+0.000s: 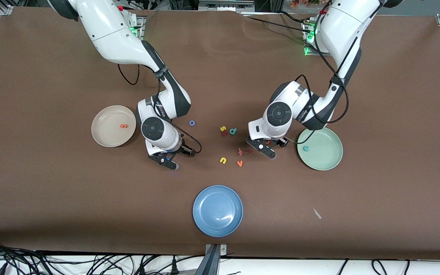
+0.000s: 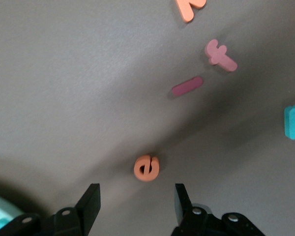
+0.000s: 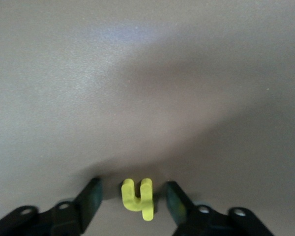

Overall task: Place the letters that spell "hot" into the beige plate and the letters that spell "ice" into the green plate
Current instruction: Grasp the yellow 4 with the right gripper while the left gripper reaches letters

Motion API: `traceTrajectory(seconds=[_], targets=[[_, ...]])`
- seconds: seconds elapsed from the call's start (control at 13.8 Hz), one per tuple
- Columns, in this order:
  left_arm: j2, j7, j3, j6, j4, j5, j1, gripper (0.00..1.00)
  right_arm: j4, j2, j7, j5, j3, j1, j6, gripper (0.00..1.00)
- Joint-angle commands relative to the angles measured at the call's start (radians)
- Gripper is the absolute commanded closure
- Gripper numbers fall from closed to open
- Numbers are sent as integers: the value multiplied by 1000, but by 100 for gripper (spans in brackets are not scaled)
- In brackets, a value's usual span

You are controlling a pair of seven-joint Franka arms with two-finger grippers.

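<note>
1. Nearest the front camera, a blue plate (image 1: 217, 210) is seen on the table (image 1: 52, 191).
2. A bit farther, an orange v (image 1: 240, 163) and a yellow u (image 1: 223, 160) are laid side by side.
3. Toward the right arm's end from these, the right gripper (image 1: 166, 159) is held low at the table. Its fingers (image 3: 91, 196) are set partly open around the yellow h (image 3: 137, 196). A small gap is seen on each side, so the h is not gripped.
4. Just farther than the v, a pink f (image 1: 240, 151) and the dark red i (image 1: 249, 150) are laid close together.
5. Beside the i, the left gripper (image 1: 267, 148) is held low, with its fingers (image 2: 91, 201) wide apart. The orange e (image 2: 146, 167) is laid flat just ahead of the fingertips and is not touched.
6. Next to that gripper, toward the left arm's end, the green plate (image 1: 329, 162) is found. The teal c (image 1: 306, 148) is seen in it.
7. Farther off, mid-table, a teal d (image 1: 233, 131) is laid beside a small yellow letter (image 1: 223, 128).
8. Toward the right arm's end, the beige plate (image 1: 105, 133) is found, with the orange t (image 1: 123, 125) in it.
9. Farthest, the blue o (image 1: 192, 123) is left on the table, near the right arm.
</note>
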Motion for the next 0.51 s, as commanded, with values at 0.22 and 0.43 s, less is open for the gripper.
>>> traceTrajectory(seconds=[0.22, 0.43], targets=[[19, 21, -1, 96, -40, 30, 9, 33, -12, 0, -27, 0, 5, -3, -12, 90], [33, 21, 1, 136, -61, 31, 13, 34, 0, -5, -26, 3, 7, -5, -29, 100]])
